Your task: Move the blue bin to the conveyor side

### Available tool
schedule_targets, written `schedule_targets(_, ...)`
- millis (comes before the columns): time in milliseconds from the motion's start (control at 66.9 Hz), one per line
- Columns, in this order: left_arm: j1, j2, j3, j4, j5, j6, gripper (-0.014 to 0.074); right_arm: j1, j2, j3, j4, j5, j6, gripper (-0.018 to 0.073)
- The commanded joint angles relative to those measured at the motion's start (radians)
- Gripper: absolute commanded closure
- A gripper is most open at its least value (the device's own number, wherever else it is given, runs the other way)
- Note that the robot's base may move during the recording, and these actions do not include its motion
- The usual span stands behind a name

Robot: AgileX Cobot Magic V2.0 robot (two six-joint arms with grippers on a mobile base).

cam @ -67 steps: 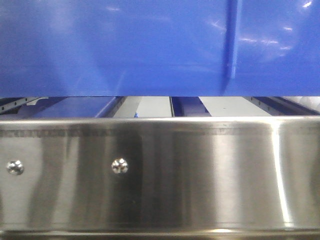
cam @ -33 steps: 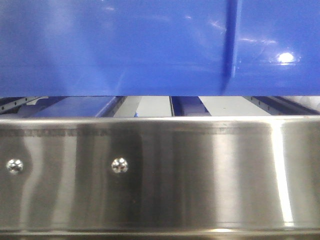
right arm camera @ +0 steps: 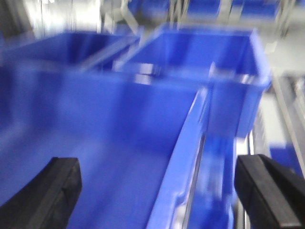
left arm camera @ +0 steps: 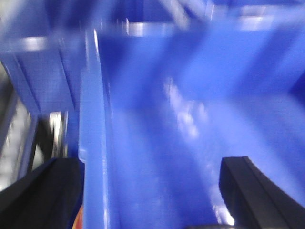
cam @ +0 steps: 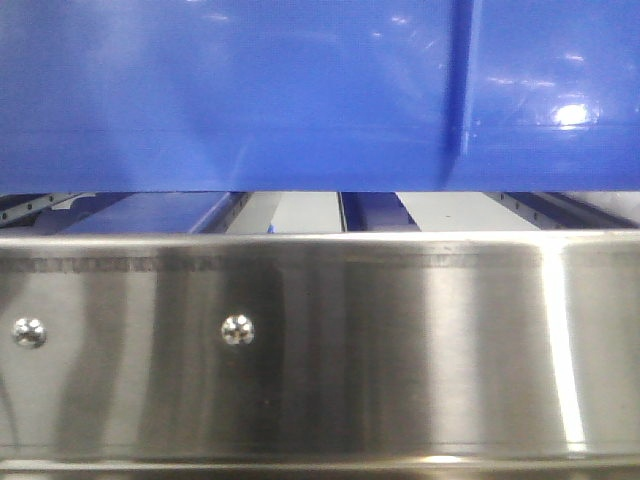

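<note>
Steel rail [cam: 320,380] fronts blue bin [cam: 250,100]; left gripper [left arm camera: 150,191], right gripper [right arm camera: 157,191] (blurry) straddle its walls, jaws spread.

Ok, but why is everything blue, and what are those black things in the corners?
It's a two-armed robot with three cameras. The front camera looks at the side of a big blue bin above a shiny steel rail with two screws. The other two cameras sit on its wrists. The black things are its fingers: the left jaws stand open across one bin wall, the right jaws across the other. Neither is closed on it. More blue bins stand behind.
</note>
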Motion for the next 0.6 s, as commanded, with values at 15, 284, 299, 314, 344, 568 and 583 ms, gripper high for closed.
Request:
schedule_targets(15, -0.005, 0.036, -0.062, 0.024, 0.030, -0.009, 0.0100, 0.024, 0.111, -0.119, -0.002, 0.155, -0.021, 0.0010)
schedule_targets(284, 0.052, 0.118, -0.170, 0.058, 0.096, -0.009, 0.0100, 0.025, 0.287, -0.289, -0.172, 0.332, 0.128, 0.0010)
schedule_targets(299, 0.056, 0.121, -0.172, 0.058, 0.096, -0.009, 0.0100, 0.025, 0.292, -0.289, -0.182, 0.332, 0.145, 0.0010)
schedule_targets(314, 0.060, 0.125, -0.172, 0.055, 0.096, -0.009, 0.0100, 0.025, 0.296, -0.289, -0.194, 0.332, 0.155, 0.0010)
schedule_targets(344, 0.067, 0.134, -0.174, 0.053, 0.096, -0.009, 0.0100, 0.025, 0.305, -0.289, -0.204, 0.332, 0.168, 0.0010)
schedule_targets(568, 0.138, 0.218, -0.176, -0.083, 0.126, 0.054, 0.0100, 0.025, 0.363, -0.289, -0.209, 0.332, 0.209, 0.0010)
schedule_targets(583, 0.145, 0.224, -0.176, -0.101, 0.130, 0.066, 0.0100, 0.025, 0.367, -0.289, -0.209, 0.332, 0.214, 0.0010)
